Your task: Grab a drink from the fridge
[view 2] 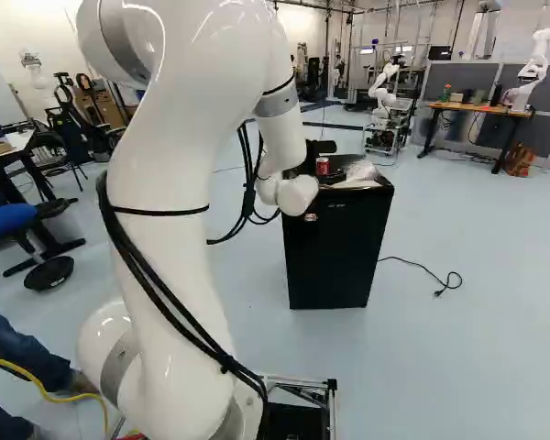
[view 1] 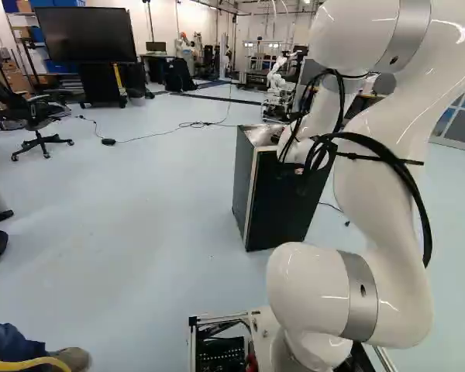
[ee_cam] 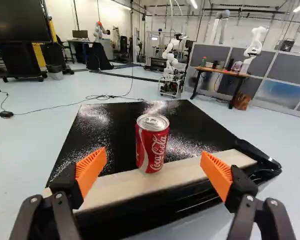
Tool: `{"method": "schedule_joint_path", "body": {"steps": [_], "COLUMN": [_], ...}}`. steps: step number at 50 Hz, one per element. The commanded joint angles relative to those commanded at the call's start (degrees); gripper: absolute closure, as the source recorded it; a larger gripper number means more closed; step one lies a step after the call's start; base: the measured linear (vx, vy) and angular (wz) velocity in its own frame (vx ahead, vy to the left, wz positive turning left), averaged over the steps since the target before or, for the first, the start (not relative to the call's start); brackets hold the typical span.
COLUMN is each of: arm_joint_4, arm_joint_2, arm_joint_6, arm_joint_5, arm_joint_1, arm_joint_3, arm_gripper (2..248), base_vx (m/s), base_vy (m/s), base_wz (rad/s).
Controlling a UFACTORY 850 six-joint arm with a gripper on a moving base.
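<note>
My black gripper (view 2: 321,147) shows in part beyond the white wrist, above the fridge top in the right base view. In the wrist view the gripper (ee_cam: 154,162) stands wide open, an orange pad on each finger. A red drink can (ee_cam: 152,143) stands upright ahead of it, centred between the lines of the two fingers and touching neither. The can rests at the pale strip (ee_cam: 121,184) along the near edge of the black fridge's top (ee_cam: 107,125). The small black fridge (view 2: 337,247) stands on the floor, its door apparently closed.
A black handle-like piece (ee_cam: 257,154) lies at the top's near corner. A cable (view 2: 417,266) runs over the floor beside the fridge. Further back stand another robot (view 2: 383,92), a desk (view 2: 481,109) and a big screen (view 1: 85,35). An office chair (view 1: 35,124) is off to one side.
</note>
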Motion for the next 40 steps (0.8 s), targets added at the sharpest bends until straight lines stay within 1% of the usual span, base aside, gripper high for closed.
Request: {"method": "schedule_joint_path", "body": {"steps": [17, 29, 40], "arm_joint_4": [0.0, 0.0, 0.0], "arm_joint_2": [-2.7, -5.6, -6.3], "arm_joint_6": [0.0, 0.0, 0.0], "arm_joint_5": [0.0, 0.0, 0.0], "arm_joint_1": [0.6, 1.0, 1.1], "arm_joint_3": [-3.5, -6.1, -6.9], "arm_gripper": [3, 3, 3], "base_vx": [0.000, 0.000, 0.000], "base_vy": [0.000, 0.000, 0.000], "base_wz": [0.000, 0.000, 0.000]}}
